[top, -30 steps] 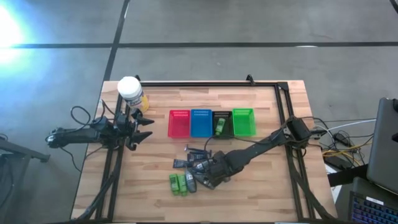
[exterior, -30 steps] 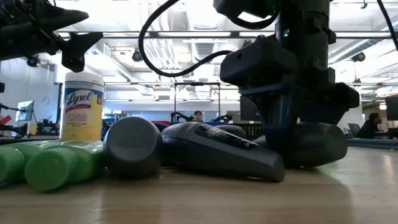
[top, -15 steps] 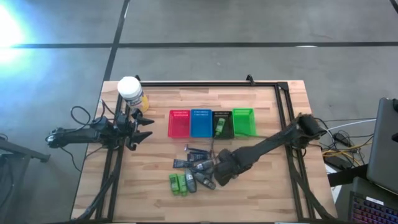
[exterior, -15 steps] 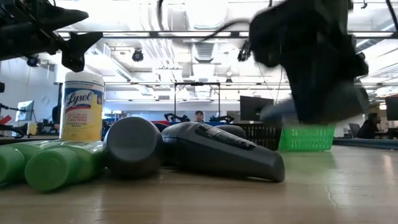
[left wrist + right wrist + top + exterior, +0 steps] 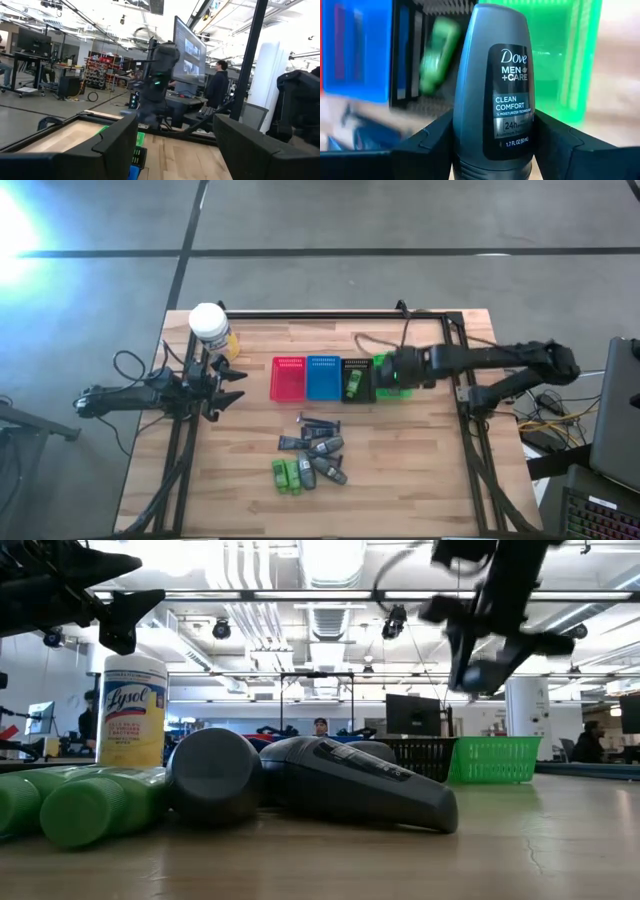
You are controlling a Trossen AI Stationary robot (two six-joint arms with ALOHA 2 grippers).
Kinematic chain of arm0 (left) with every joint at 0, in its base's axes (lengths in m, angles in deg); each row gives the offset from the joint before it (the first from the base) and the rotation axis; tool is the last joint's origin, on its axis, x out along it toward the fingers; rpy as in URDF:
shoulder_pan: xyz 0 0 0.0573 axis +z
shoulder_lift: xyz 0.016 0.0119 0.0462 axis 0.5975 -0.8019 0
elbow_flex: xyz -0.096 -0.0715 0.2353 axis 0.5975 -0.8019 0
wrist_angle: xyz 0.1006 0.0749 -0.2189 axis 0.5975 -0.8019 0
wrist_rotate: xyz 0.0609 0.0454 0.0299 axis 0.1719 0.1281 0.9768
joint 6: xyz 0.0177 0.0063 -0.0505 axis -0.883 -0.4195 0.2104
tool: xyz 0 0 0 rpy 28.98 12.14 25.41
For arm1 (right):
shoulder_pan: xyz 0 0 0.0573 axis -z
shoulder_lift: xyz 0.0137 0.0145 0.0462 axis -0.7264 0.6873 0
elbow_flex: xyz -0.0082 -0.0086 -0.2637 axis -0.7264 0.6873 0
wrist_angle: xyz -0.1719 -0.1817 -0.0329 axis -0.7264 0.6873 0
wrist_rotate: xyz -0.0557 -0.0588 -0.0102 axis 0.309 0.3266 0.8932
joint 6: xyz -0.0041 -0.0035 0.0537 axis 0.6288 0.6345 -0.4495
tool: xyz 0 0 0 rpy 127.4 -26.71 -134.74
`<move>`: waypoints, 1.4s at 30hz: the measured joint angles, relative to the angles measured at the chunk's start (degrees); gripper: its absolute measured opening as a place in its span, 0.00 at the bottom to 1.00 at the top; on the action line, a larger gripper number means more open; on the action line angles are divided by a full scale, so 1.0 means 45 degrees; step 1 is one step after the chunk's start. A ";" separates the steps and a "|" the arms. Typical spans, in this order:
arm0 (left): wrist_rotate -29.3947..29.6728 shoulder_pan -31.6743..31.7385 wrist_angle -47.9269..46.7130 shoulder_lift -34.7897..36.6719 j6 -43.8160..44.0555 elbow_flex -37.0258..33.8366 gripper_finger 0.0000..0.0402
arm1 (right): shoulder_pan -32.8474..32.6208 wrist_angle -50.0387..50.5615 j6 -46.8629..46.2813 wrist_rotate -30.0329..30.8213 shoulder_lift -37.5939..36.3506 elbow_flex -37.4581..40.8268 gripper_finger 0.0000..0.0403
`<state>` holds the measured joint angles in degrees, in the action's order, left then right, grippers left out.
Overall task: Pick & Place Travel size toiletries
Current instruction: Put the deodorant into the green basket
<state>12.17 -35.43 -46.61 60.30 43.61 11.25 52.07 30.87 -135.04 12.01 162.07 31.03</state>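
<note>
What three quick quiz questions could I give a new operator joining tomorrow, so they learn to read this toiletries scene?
1. True or false: the right end effector holds a grey Dove deodorant.
2. Which basket already contains a green packet? A) red B) blue C) black D) green
3. Fill in: the left end effector waits beside the yellow ____ with a white lid.

Key: 1 true: the right wrist view shows it clamped between the fingers, above the green basket. 2 C. 3 jar.
</note>
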 joint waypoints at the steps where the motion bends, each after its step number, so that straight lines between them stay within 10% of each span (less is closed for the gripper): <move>1: 0.0000 -0.0002 -0.0001 0.0000 0.0000 0.0000 0.66 | 0.0582 -0.0412 0.0394 -0.0350 -0.0078 0.0394 0.50; 22: 0.0000 -0.0001 0.0000 0.0000 0.0053 0.0000 0.66 | 0.2798 -0.1660 0.3258 -0.1175 0.1924 0.1209 0.70; 31: 0.0000 -0.0005 -0.0005 0.0000 0.0049 0.0000 0.66 | -0.0387 -0.1699 0.4145 -0.1066 0.1405 -0.0460 0.76; 42: -0.0004 -0.0005 0.0234 0.0000 0.2604 0.0000 0.66 | -0.4403 -0.3347 0.9156 -0.1536 0.4697 -0.2707 0.71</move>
<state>12.15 -35.45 -45.56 60.30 55.33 11.25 32.26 15.81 -93.84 5.10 183.20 18.85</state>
